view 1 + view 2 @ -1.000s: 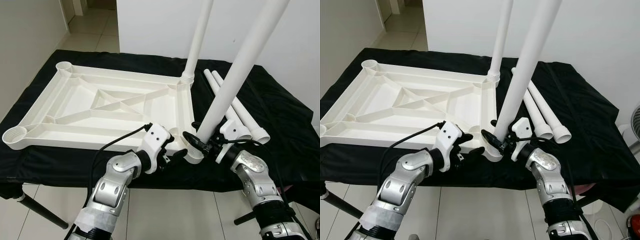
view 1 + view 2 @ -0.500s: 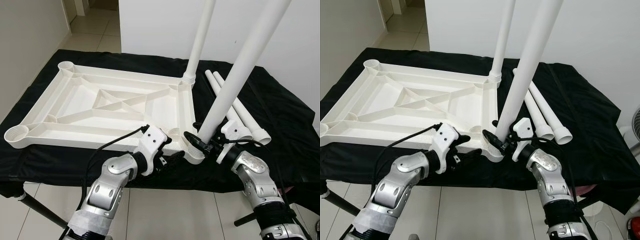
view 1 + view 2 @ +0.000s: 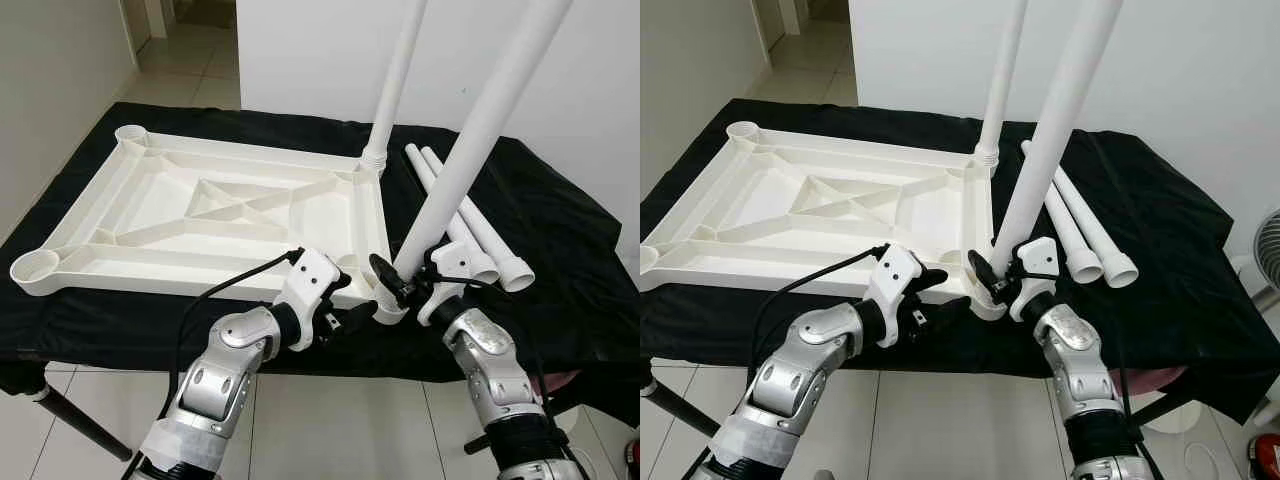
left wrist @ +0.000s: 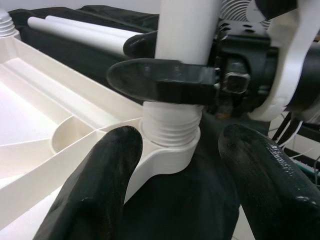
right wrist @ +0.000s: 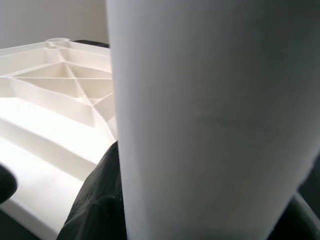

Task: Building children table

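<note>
I'm clamping my right gripper [image 3: 392, 283] on the second leg [image 3: 470, 150], seating it in the tabletop's [image 3: 200, 215] near corner; left gripper [image 4: 175, 165] is spread beside the socket. One leg [image 3: 400, 75] is standing, two spares [image 3: 470, 225] are waiting.

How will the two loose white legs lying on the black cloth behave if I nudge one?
The loose legs are smooth round tubes, so one would probably roll across the black cloth. They look like hollow plastic with open ends: likely light and stiff. They lie side by side, so nudging one may shift the other.
</note>
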Motion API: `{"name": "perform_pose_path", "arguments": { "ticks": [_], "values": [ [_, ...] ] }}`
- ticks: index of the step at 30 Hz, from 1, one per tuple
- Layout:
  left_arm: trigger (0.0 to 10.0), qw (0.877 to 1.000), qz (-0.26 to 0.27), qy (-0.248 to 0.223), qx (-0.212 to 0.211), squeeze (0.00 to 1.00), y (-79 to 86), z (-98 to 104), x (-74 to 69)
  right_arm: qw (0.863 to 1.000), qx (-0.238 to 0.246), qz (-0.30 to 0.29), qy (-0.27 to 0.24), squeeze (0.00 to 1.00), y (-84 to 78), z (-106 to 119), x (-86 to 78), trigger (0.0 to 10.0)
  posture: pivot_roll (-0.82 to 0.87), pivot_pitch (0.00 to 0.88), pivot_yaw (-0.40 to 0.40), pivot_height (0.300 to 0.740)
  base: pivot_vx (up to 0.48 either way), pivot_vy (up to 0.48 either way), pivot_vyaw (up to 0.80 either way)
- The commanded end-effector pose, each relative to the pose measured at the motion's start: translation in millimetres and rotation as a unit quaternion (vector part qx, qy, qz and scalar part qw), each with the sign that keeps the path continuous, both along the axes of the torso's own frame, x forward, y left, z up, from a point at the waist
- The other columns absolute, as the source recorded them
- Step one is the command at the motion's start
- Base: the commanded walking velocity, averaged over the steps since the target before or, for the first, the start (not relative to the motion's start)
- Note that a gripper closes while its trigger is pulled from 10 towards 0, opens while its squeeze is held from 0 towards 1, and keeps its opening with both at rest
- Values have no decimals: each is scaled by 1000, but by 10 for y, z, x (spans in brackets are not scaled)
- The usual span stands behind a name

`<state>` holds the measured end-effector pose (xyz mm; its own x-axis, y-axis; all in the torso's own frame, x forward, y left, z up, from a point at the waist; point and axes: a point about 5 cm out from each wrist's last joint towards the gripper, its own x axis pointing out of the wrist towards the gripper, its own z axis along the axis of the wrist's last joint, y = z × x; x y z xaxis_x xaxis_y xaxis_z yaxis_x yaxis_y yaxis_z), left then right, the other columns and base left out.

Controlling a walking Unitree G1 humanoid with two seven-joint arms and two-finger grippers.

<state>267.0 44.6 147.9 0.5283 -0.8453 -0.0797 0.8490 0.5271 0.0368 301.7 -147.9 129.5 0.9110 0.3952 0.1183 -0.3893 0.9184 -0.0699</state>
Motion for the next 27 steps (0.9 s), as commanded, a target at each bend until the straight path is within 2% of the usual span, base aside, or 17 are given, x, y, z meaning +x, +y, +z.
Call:
{"name": "perform_pose_path", "arguments": {
  "ticks": [1,3,5,9,10,11,16,19,20,22,23,24,27],
  "values": [
    [10000,1000,17,-9,-4,0,-37,61,20,997,-11,-62,34,0,-68,-124,-8,10000,-61,0,-78,740,0,0,0],
    [10000,1000,15,-10,-6,0,-47,67,23,992,8,-121,48,0,-13,-139,-4,10000,-61,0,-78,740,0,0,0],
    [10000,1000,15,-10,-6,0,-47,67,23,992,8,-121,48,0,-13,-139,-4,10000,-61,0,-78,740,0,0,0],
    [10000,1000,8,-13,-3,0,-55,67,18,973,31,-221,62,0,124,-173,1,10000,-59,0,-94,740,0,0,0],
    [10000,1000,8,-13,-3,0,-55,67,18,973,31,-221,62,0,124,-173,1,10000,-59,0,-94,740,0,0,0],
    [10000,1000,6,-15,0,0,-49,60,17,963,31,-256,73,0,145,-198,21,10000,-57,0,-95,740,0,0,0],
    [10000,1000,9,-16,0,0,-43,59,32,960,35,-266,75,0,187,-198,58,10000,-55,0,-92,740,0,0,0],
    [10000,999,26,-17,-11,0,-32,90,72,963,54,-258,62,0,183,-145,83,10000,-53,0,-85,740,0,0,0],
    [10000,999,31,-17,-13,0,-28,100,82,965,59,-249,53,133,189,-123,88,10000,-46,0,-79,740,0,0,0],
    [10000,999,31,-17,-13,0,-28,100,82,965,59,-249,53,133,189,-123,88,10000,-46,0,-79,740,0,0,0],
    [10000,999,33,-16,-16,0,-26,105,88,967,60,-242,48,380,198,-106,91,10000,-46,0,-79,740,0,0,0],
    [10000,999,35,-19,-16,0,-19,122,81,973,73,-215,30,1000,227,-52,87,10000,-40,0,-75,740,0,0,0],
    [10000,999,33,-21,-13,0,-4,121,67,977,81,-196,15,1000,250,1,87,10000,-38,0,-76,740,0,0,0]
  ]
}}
